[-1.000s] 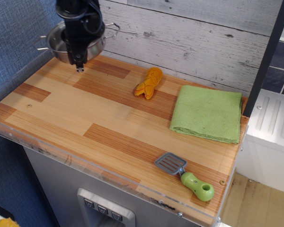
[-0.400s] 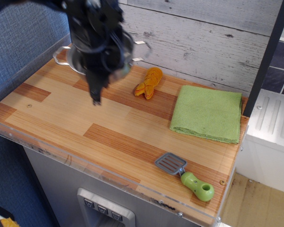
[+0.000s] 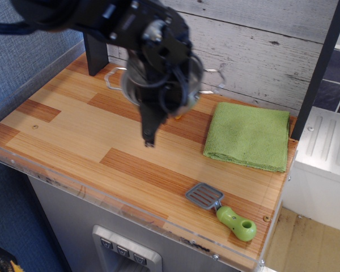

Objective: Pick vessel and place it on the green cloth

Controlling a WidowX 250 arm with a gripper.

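Note:
The vessel (image 3: 134, 89) is a small shiny steel pot with two wire loop handles. It hangs in the air above the middle of the wooden table, blurred by motion and partly hidden by the arm. My gripper (image 3: 149, 131) is shut on the pot's rim, with one finger pointing down below it. The green cloth (image 3: 247, 135) lies flat at the right back of the table, to the right of the pot and apart from it, with nothing on it.
A grey spatula with a green handle (image 3: 222, 209) lies near the front right corner. An orange cloth toy is almost wholly hidden behind the gripper. A dark post (image 3: 96, 54) stands at the back left. A plank wall runs along the back.
The gripper has carried the vessel from the back left corner rightward and forward, to above the table's middle, closer to the green cloth. It now covers the orange toy.

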